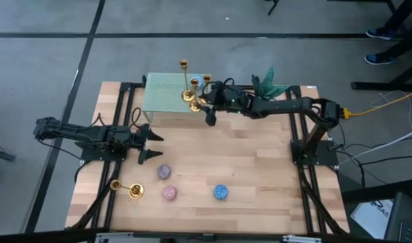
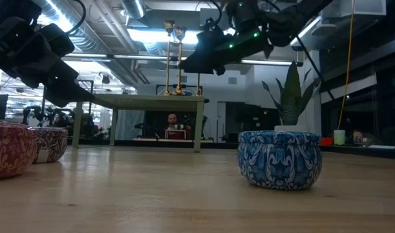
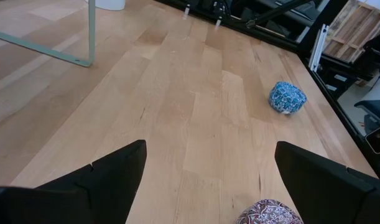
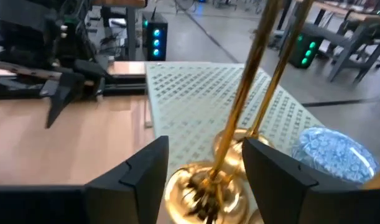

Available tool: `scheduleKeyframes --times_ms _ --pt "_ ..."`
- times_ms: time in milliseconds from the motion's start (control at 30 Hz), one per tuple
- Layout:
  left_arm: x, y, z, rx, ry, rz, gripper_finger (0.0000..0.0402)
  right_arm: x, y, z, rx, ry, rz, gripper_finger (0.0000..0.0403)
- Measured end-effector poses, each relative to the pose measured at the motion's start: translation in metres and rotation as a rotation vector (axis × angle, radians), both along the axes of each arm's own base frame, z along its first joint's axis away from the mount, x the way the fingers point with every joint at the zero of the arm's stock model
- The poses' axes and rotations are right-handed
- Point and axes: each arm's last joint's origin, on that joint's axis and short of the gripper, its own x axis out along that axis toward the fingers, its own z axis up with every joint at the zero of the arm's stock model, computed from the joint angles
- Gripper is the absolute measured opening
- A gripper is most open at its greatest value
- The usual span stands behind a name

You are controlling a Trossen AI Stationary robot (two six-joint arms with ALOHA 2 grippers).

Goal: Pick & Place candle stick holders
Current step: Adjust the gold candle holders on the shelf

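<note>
Three gold candle stick holders stand upright on their round bases on a pale green perforated stand, near its right end. One is nearer the table's front and the other two are just behind it. My right gripper reaches in level from the right. Its fingers are open on either side of the nearer holder's stem and base, apart from both. Another holder stands upright at the table's near left. My left gripper waits open at the left.
A purple-grey candle, a pink one and a blue one sit on the near half of the wooden table. Another blue candle rests on the stand beside the holders. A green plant stands at the far right.
</note>
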Motion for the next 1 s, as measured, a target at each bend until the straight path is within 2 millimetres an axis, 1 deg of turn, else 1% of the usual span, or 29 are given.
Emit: scheduleKeyframes --times_ms 67,200,300,367,433,600,667,800,1000 --pt "0.000 0.000 0.000 0.000 0.000 0.000 0.0354 -0.003 0.005 0.004 0.005 0.020 0.008 0.0209" --pt "0.000 0.000 0.000 0.000 0.000 0.000 0.0353 -0.012 0.012 0.011 0.006 0.086 -0.046 0.0207" --pt "0.000 0.000 0.000 0.000 0.000 0.000 0.0354 -0.021 0.011 0.018 0.006 0.123 -0.109 0.0200" --pt "0.000 0.000 0.000 0.000 0.000 0.000 0.0354 -0.029 0.007 0.018 -0.010 0.126 -0.128 0.0194" --pt "0.000 0.000 0.000 0.000 0.000 0.000 0.0353 -0.037 0.001 0.013 -0.008 0.121 -0.151 0.0184" --pt "0.000 0.000 0.000 0.000 0.000 0.000 0.0354 -0.047 -0.011 -0.005 0.006 0.060 -0.191 0.0153" --pt "0.000 0.000 0.000 0.000 0.000 0.000 0.0354 -0.048 -0.015 -0.009 -0.001 0.035 -0.193 0.0141" --pt "0.000 0.000 0.000 0.000 0.000 0.000 0.0353 -0.045 -0.023 -0.021 -0.020 0.071 -0.194 0.0125" --pt "0.000 0.000 0.000 0.000 0.000 0.000 0.0353 -0.039 -0.031 -0.033 -0.033 0.071 -0.165 0.0122"
